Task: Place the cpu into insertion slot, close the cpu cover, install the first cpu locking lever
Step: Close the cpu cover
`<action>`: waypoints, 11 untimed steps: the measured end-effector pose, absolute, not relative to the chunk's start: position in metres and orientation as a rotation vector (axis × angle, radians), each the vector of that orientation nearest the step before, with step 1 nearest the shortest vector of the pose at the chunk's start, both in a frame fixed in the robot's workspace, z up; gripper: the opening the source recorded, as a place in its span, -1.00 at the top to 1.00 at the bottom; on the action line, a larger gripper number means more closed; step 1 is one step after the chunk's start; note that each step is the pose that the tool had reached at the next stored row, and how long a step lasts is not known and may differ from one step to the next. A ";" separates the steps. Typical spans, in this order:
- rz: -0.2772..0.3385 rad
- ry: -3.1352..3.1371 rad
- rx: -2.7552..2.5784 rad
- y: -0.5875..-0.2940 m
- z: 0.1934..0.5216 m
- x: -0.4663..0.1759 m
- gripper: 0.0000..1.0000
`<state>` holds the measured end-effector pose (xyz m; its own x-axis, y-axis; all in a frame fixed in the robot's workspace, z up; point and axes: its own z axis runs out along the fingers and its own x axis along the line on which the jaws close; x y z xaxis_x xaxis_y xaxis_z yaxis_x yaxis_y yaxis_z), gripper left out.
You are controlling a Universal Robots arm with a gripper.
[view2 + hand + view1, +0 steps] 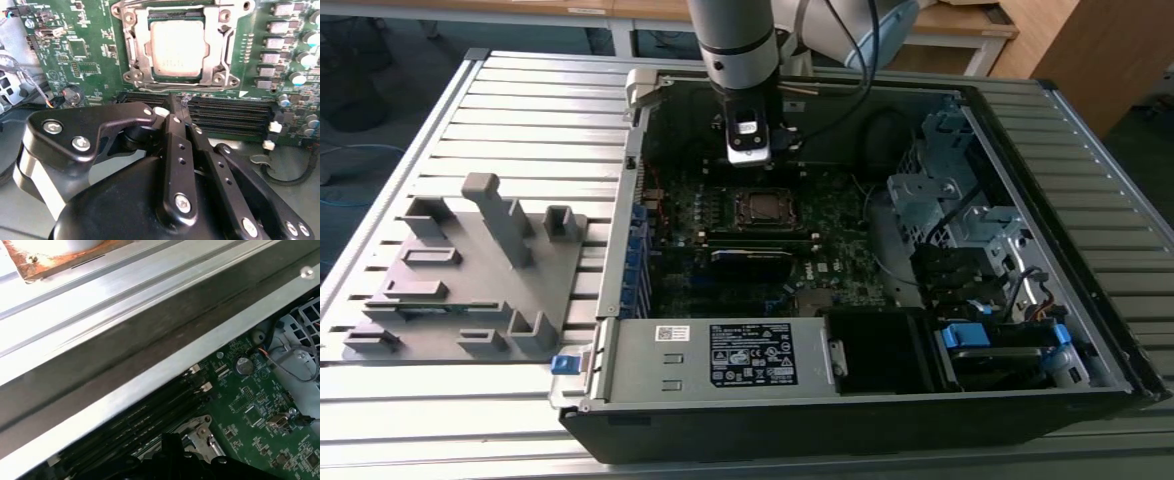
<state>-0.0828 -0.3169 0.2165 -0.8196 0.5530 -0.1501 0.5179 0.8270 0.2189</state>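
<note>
Hovering inside an open computer case [1067, 330], the gripper [186, 102] has its fingers pressed together, holding nothing. Just beyond its fingertips the cpu [177, 47] sits in the socket, with the cpu cover [215, 47] framing it.

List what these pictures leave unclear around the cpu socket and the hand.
- Locking levers: in the second wrist view the cpu sits in the socket with the cpu cover framing it, but the levers' latched state is too fine to judge.
- Socket's near edge: in the first wrist view, covered by the dark hand.
- Socket detail: too small in the exterior view, under the hand.
</note>
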 end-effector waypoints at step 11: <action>0.237 2.816 0.833 -0.317 0.216 -0.078 0.80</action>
